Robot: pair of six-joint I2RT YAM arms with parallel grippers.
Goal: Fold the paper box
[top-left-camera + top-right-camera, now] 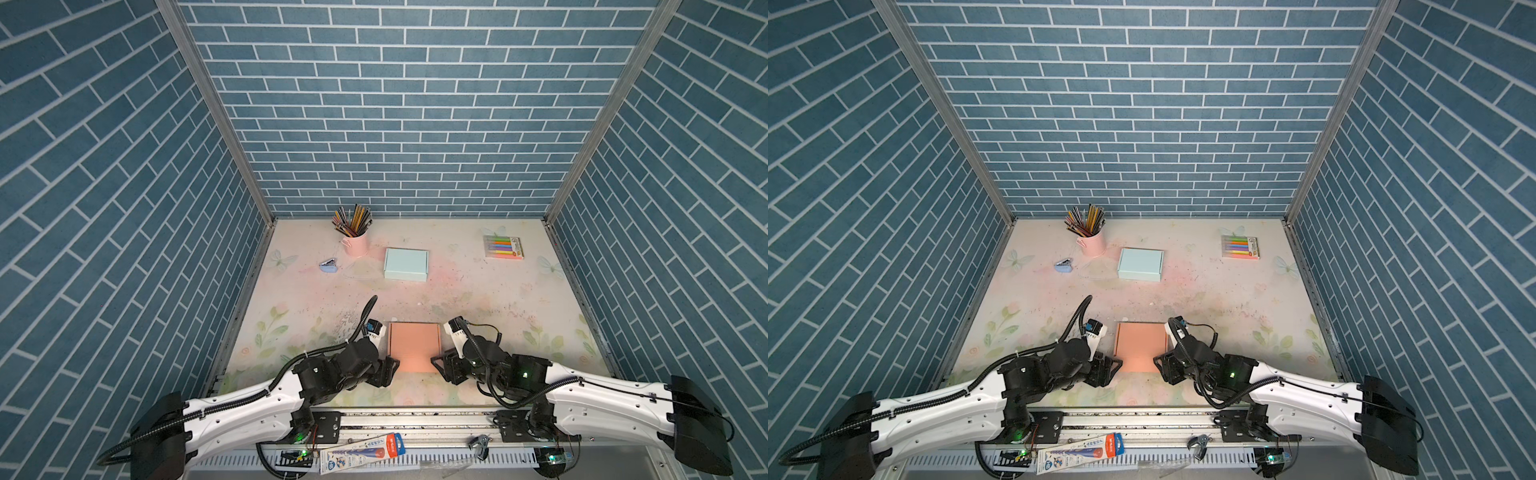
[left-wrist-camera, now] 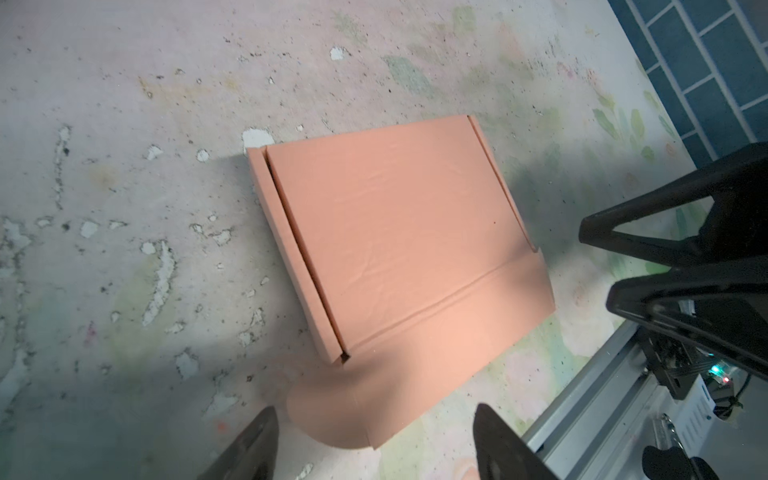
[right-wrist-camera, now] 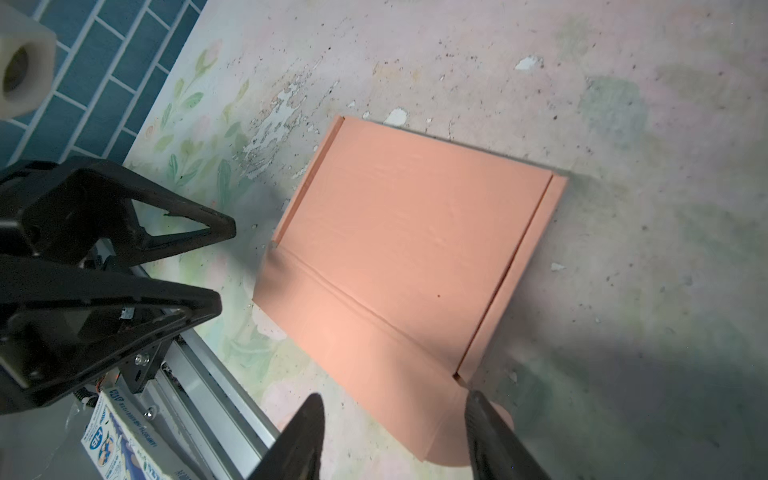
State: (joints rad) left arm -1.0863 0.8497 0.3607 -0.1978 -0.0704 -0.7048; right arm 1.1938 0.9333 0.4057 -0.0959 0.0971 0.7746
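Bare table (image 1: 415,299) lies between the orange box (image 1: 414,347) and blue box (image 1: 405,264), seemingly unobstructed.

Salmon paper box (image 3: 407,257) lying flat, right gripper (image 3: 395,411) jaws apart

Table (image 1: 478,299) bears peach box (image 1: 413,347); also blue box (image 1: 406,264), cup (image 1: 354,244), markers (image 1: 503,247).

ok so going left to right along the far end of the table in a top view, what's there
blue stapler → pink pencil cup → light blue box → pack of markers
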